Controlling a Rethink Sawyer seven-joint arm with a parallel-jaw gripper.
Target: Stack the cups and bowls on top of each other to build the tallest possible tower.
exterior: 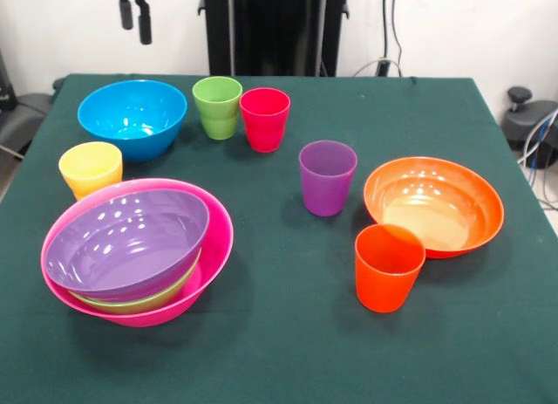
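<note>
The tower is a big pink bowl point(214, 247) at the front left, with a green bowl point(144, 299) in it and a purple bowl point(126, 243) tilted on top. A blue bowl point(132, 116) stands behind it and an orange bowl point(434, 205) stands at the right. The yellow cup point(91, 168) is beside the pink bowl. The green cup point(217, 107) and red cup point(264, 118) stand together at the back. The purple cup point(327, 177) is in the middle and the orange cup point(388, 266) is in front of the orange bowl. My gripper point(135, 18) hangs open and empty at the top left, above the blue bowl.
The green-covered table point(288, 352) ends at the back below the black pedestal point(275, 29). Cables and black gear point(532, 125) lie off the right edge.
</note>
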